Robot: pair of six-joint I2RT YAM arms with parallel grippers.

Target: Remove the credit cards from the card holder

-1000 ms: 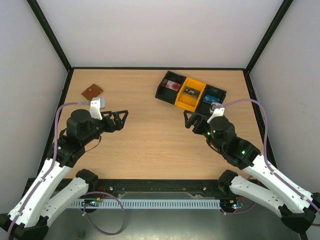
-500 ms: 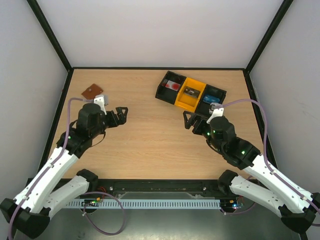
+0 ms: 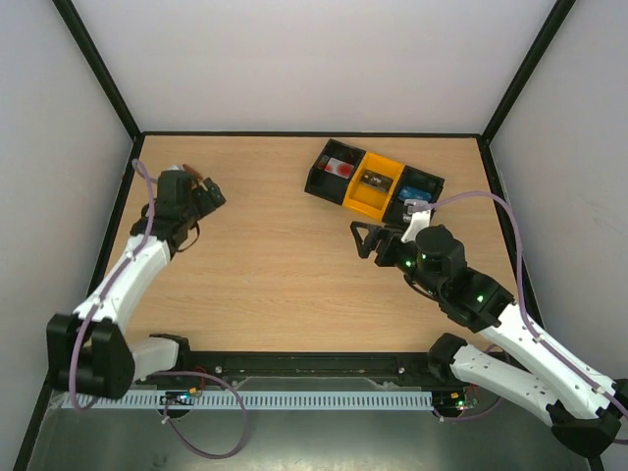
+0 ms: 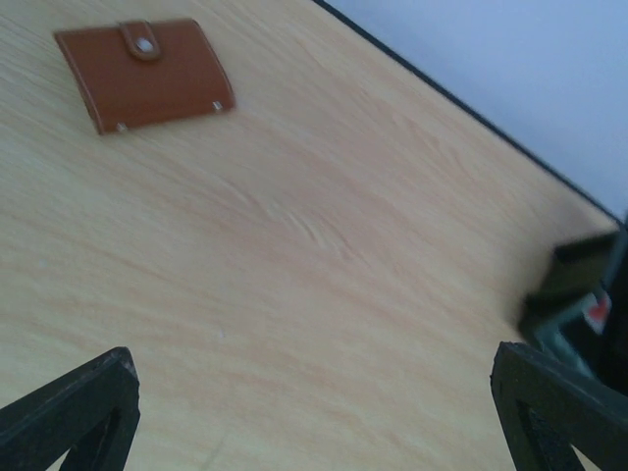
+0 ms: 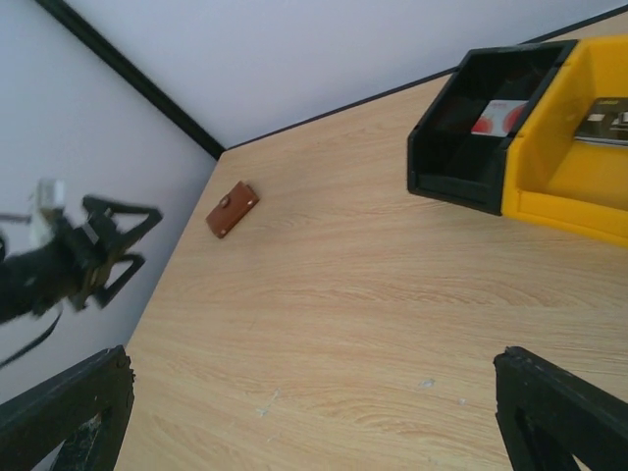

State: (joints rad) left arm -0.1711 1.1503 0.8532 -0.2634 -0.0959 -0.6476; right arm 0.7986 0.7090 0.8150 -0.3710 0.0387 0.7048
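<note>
The brown card holder [image 4: 144,74] lies shut on the table, snap tab fastened, at the far left; it also shows in the right wrist view [image 5: 233,209]. In the top view my left arm hides it. No credit cards show in the holder. My left gripper [image 3: 210,194] is open and empty, hovering just right of the holder's place; its fingertips [image 4: 74,412] sit at the bottom corners of its wrist view. My right gripper [image 3: 365,238] is open and empty over mid-table, far right of the holder.
A tray of bins stands at the back right: black bin [image 3: 332,172], yellow bin [image 3: 374,183], black bin [image 3: 417,189], with small items inside. Black frame posts and white walls enclose the table. The left wall is close to my left arm.
My left arm has swung left and back, from mid-left of the table to over the card holder, now covering it from above. My right gripper has shifted slightly left.
</note>
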